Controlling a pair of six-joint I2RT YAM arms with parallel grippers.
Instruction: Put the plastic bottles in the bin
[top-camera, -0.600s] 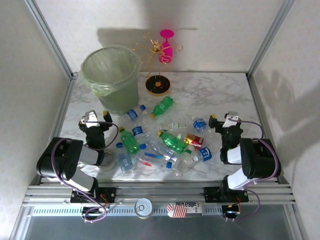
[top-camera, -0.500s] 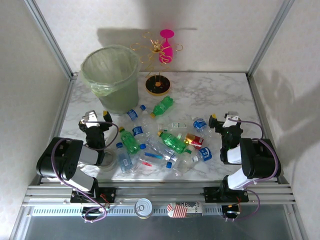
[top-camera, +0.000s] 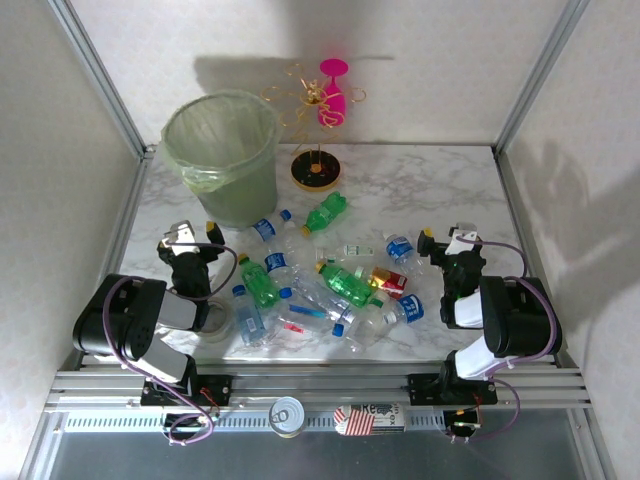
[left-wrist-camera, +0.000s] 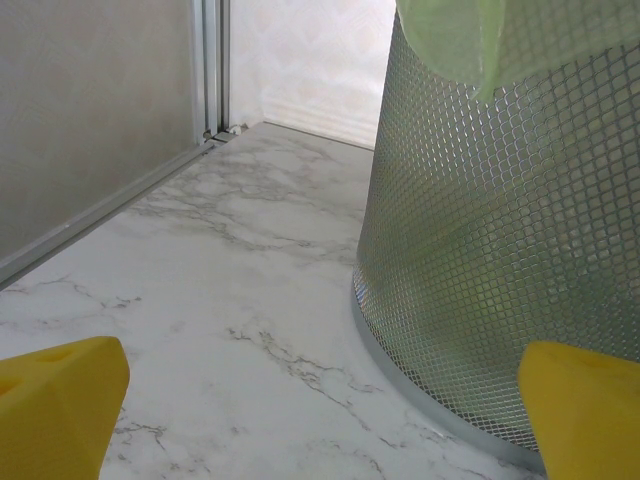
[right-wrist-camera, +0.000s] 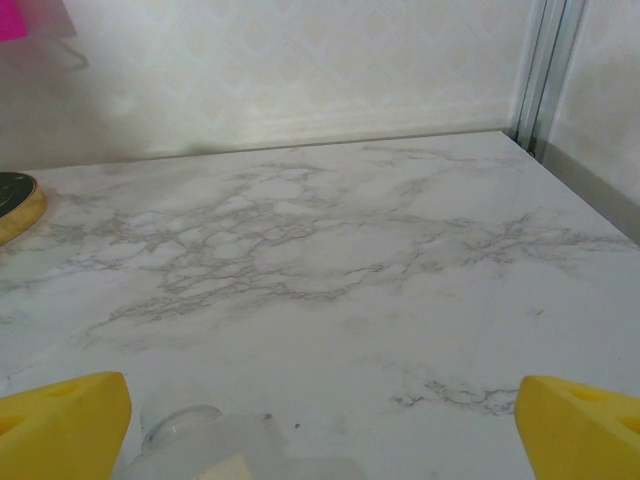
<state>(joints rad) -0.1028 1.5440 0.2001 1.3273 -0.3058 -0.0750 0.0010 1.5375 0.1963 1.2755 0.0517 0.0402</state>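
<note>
Several plastic bottles (top-camera: 330, 285) lie scattered across the middle of the marble table: clear ones with blue caps, green ones (top-camera: 326, 212) and a red-labelled one (top-camera: 388, 281). The bin (top-camera: 222, 150), lined with a pale green bag, stands at the back left. My left gripper (top-camera: 190, 240) is open just in front of the bin, left of the pile. In the left wrist view its yellow fingertips (left-wrist-camera: 60, 400) frame bare table, with the bin's mesh wall (left-wrist-camera: 500, 220) close ahead. My right gripper (top-camera: 447, 242) is open to the right of the pile, with a clear bottle's (right-wrist-camera: 220, 445) end low between its fingertips (right-wrist-camera: 580, 425).
A pink goblet (top-camera: 333, 92) hangs on a gold wire stand with a black and yellow base (top-camera: 316, 170) at the back. A tape roll (top-camera: 215, 320) lies by the left arm. A tin can (top-camera: 287, 415) sits on the front rail. Aluminium posts mark the table's sides.
</note>
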